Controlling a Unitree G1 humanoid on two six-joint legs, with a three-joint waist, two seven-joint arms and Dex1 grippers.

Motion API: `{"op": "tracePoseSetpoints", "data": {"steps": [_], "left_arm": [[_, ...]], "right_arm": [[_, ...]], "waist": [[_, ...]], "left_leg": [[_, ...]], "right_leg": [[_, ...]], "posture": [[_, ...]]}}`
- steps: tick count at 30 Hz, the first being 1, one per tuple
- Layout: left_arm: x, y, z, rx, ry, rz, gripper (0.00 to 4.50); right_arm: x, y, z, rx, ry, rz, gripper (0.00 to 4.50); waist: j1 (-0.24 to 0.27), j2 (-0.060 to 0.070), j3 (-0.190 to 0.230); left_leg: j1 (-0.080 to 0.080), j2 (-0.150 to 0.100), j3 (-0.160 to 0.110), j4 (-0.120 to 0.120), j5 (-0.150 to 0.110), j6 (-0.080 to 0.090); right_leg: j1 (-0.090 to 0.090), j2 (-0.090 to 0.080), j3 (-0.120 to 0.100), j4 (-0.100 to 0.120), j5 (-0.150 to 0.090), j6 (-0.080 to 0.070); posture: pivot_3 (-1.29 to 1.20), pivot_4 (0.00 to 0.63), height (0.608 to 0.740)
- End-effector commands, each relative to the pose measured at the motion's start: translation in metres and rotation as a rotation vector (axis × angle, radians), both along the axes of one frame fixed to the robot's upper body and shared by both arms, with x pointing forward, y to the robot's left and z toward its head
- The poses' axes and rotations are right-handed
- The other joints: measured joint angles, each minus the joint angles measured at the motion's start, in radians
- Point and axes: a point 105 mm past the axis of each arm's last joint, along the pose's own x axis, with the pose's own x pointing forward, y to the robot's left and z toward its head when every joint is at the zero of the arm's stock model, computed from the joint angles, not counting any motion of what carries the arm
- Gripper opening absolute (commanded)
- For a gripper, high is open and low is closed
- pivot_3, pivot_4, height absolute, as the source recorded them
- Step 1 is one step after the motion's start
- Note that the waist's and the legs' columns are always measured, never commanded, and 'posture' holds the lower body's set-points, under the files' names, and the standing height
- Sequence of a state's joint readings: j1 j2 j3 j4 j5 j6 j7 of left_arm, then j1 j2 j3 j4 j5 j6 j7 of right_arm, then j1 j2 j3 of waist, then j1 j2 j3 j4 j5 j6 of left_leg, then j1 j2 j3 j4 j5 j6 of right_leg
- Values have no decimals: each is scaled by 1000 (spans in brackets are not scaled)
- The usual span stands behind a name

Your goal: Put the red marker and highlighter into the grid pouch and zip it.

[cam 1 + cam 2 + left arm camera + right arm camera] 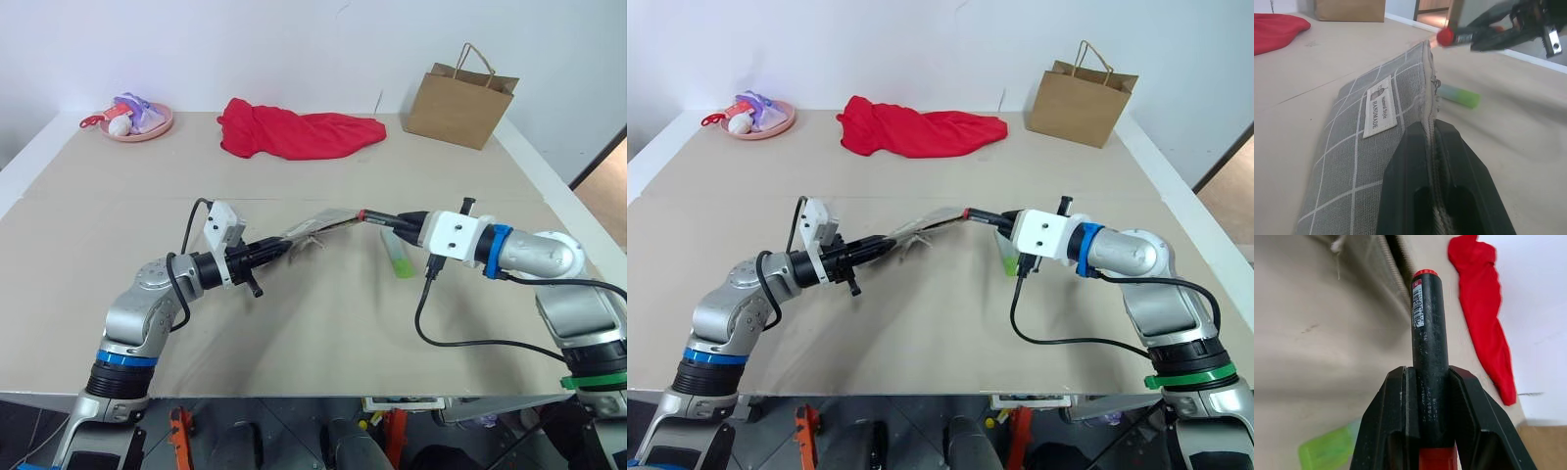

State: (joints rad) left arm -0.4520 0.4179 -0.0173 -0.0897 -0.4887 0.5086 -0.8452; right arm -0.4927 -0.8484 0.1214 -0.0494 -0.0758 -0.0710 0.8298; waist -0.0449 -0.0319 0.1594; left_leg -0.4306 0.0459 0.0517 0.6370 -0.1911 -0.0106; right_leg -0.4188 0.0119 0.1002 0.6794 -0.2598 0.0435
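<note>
While the left gripper [277, 247] pinches the zipper edge of the grid pouch [1376, 147], fingers pressed tight on the fabric seam and holding the pouch up off the table [323, 343], the right gripper [400, 222] comes in from the other side, clamped around the black barrel of the red marker [1428, 352]; the marker's red end points straight at the far corner of the pouch, right by the zipper line, almost touching it; whether that tip is already in the mouth I cannot tell, but most of the barrel is plainly outside. So, the score: neither pen is inside yet; the marker is in hand and lined up, a good start. The highlighter [399, 258] lies on the table just below the right gripper, pale green and untouched; that one is still to be fetched. The zipper looks parted at the far end, judging by the wrist views, so the closing pull is left for last. Off at the back, the red cloth [294, 132], a brown paper bag [460, 103] and a pink plate [137, 122] of oddments sit well apart from the action. Roughly a third done, I'd say; insertion, second pick, then the zip.
</note>
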Motion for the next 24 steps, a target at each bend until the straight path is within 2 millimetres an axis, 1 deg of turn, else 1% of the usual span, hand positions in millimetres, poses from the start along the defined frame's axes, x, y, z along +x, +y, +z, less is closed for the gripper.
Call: {"op": "tracePoseSetpoints", "data": {"steps": [1,6,11,15,18,24], "left_arm": [[-1,-4,14,-8,-53,-24,0],[-2,-5,14,-9,-51,-28,0],[-2,-6,15,-9,-51,-31,0],[-3,-7,15,-10,-51,-34,0],[-3,-8,15,-8,-51,-37,0],[-3,-9,16,-3,-51,-50,0]], "right_arm": [[-1,4,13,-23,-62,29,636],[3,6,11,-40,-75,32,636],[7,14,10,-42,-82,54,636],[8,18,7,-71,-83,75,636],[9,22,4,-110,-95,103,636],[8,44,-4,-226,-133,239,636]], "waist": [[1,0,0],[0,0,0],[0,0,0],[1,0,0],[1,0,0],[-1,0,0]], "left_leg": [[0,0,0,0,0,0],[0,0,0,0,0,0],[0,0,0,0,0,0],[0,0,0,0,0,0],[0,0,0,0,0,0],[1,0,0,0,0,0]], "right_leg": [[0,0,0,0,0,0],[0,0,0,0,0,0],[0,0,0,0,0,0],[0,0,0,0,3,-5],[0,0,0,0,4,-6],[0,1,-1,1,4,-6]], "posture": [[0,150,740],[0,150,740],[0,150,740],[0,150,740],[0,150,740],[0,150,740]]}}
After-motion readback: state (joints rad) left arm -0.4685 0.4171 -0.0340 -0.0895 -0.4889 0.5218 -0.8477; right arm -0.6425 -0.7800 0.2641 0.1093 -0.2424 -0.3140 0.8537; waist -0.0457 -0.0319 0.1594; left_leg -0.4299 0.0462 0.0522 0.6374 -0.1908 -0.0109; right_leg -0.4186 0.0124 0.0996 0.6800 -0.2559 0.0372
